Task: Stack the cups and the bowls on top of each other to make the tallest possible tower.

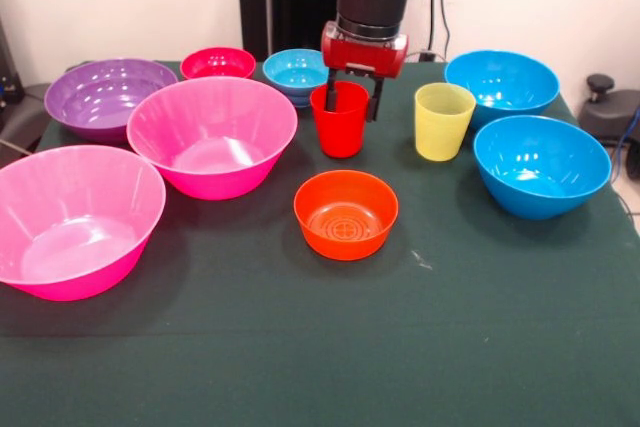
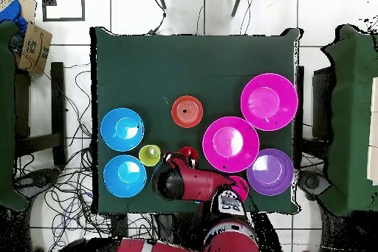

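Observation:
My gripper hangs over the red cup, which stands upright on the green cloth at mid-back. The fingers are apart: the left one dips inside the cup and the right one is outside its right wall. The yellow cup stands to the right. The small orange bowl sits in front of the red cup. The small light-blue bowl and small red bowl sit at the back. Each piece sits singly; no tower stands. In the overhead view my arm covers part of the red cup.
Two large pink bowls and a purple bowl fill the left side. Two large blue bowls sit at the right. The table has bare green cloth in front of the orange bowl.

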Robot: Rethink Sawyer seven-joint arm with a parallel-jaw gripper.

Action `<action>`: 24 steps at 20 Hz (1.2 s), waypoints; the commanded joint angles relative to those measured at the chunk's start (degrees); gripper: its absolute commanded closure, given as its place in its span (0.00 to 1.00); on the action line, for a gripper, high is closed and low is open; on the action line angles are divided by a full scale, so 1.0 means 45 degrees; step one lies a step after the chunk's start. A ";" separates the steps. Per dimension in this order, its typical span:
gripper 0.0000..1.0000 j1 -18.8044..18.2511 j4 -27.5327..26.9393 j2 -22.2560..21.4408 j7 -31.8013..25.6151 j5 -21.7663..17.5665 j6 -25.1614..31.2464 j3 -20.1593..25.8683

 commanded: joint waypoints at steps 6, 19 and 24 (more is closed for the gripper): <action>0.00 0.0216 -0.0419 0.0360 0.1511 -0.0395 -0.0349 0.0804; 0.00 0.0601 -0.0397 0.0664 0.1800 -0.0255 -0.0941 0.0750; 0.00 0.0344 -0.0102 0.0611 0.1956 -0.0234 -0.0923 0.1158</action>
